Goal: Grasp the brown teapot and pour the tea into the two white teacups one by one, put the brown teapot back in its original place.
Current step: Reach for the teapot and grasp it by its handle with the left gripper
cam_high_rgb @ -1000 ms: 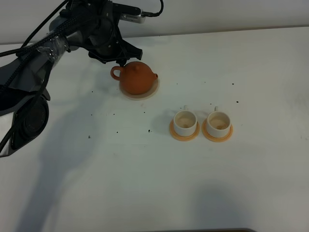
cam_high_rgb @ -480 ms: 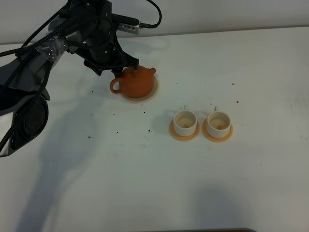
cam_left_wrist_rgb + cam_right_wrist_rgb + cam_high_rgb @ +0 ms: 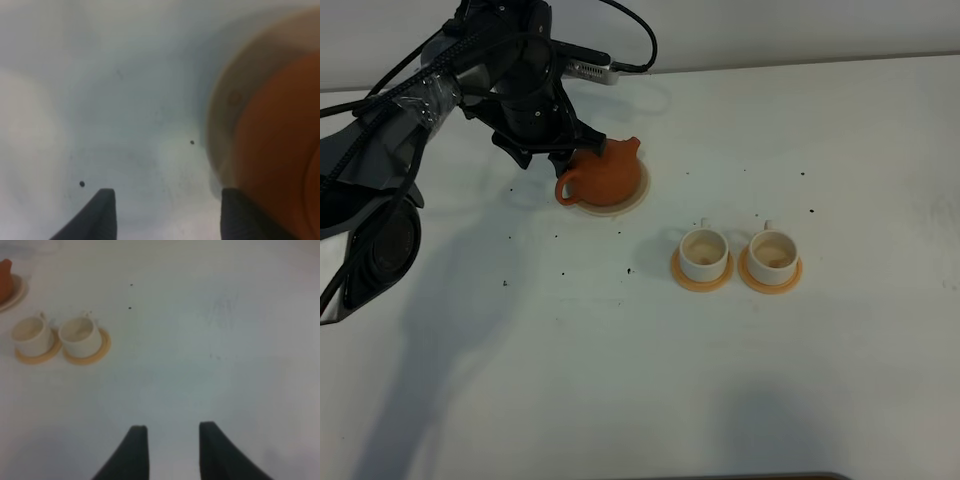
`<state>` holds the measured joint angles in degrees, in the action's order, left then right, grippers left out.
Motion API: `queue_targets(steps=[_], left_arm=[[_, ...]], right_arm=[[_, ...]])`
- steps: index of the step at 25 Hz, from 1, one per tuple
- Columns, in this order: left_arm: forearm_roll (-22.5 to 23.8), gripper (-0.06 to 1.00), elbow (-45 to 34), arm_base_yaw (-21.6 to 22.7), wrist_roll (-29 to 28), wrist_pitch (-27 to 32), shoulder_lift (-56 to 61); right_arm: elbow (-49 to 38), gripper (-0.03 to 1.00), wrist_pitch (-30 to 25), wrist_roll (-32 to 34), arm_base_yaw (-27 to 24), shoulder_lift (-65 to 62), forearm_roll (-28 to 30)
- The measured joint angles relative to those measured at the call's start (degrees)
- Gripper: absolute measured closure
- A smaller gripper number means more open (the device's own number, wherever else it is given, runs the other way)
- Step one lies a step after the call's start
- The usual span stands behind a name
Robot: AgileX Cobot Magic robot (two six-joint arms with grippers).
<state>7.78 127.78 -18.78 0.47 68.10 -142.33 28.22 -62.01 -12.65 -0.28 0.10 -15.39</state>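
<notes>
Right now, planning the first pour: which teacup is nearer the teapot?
The high view's left teacup; the other teacup stands beyond it, farther from the brown teapot.

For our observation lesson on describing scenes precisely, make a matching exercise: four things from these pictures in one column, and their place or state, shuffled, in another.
1 brown teapot
2 two white teacups
3 left gripper
4 right gripper

A open over bare tabletop
B on orange coasters
C open beside the teapot
D on the pale saucer

Pairs: 1-D, 2-B, 3-C, 4-A.
</notes>
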Motion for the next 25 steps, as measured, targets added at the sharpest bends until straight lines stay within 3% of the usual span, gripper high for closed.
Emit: queue_targets(steps=[9, 11, 17, 25], left_arm=[[-0.6, 0.48, 3.8, 0.3, 5.8, 0.1, 0.8], [-2.1, 0.48, 3.8, 0.3, 8.3, 0.1, 1.5], [-13.3, 0.48, 3.8, 0.4, 14.5, 0.1, 2.3], [-13.9, 0.48, 1.0, 0.4, 15.7, 0.1, 8.8]], right_arm=[[0.0, 0.73, 0.0, 0.0, 0.0, 0.0, 0.0], [0.0, 0.73, 0.0, 0.0, 0.0, 0.0, 0.0], [0.0, 0.73, 0.0, 0.0, 0.0, 0.0, 0.0], [0.0, 0.73, 0.0, 0.0, 0.0, 0.0, 0.0]])
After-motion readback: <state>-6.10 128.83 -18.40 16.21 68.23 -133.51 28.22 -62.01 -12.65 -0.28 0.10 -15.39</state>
